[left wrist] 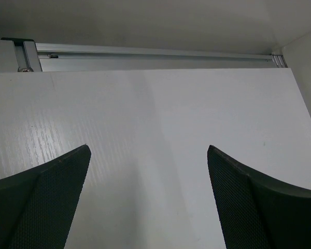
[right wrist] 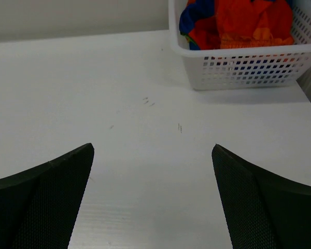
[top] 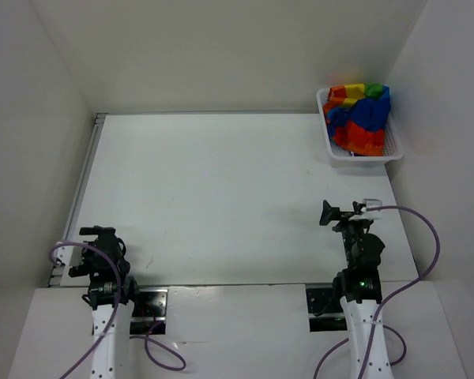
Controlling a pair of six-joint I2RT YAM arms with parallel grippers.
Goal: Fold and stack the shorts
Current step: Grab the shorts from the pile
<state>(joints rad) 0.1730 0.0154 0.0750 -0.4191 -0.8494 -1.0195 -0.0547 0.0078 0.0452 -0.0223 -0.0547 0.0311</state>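
Observation:
The rainbow-striped shorts [top: 360, 117] lie crumpled in a white mesh basket [top: 334, 151] at the table's far right corner; they also show in the right wrist view [right wrist: 238, 23] inside the basket [right wrist: 249, 65]. My right gripper [top: 337, 215] is open and empty, raised over the table near the front right, well short of the basket; in its wrist view [right wrist: 153, 150] only bare table lies between the jaws. My left gripper [top: 97, 237] is open and empty at the front left; its wrist view [left wrist: 147, 150] shows only table.
White walls enclose the table [top: 221, 189] on the left, back and right. An aluminium rail [left wrist: 145, 52] runs along the table's left edge. Cables loop from both arm bases at the near edge.

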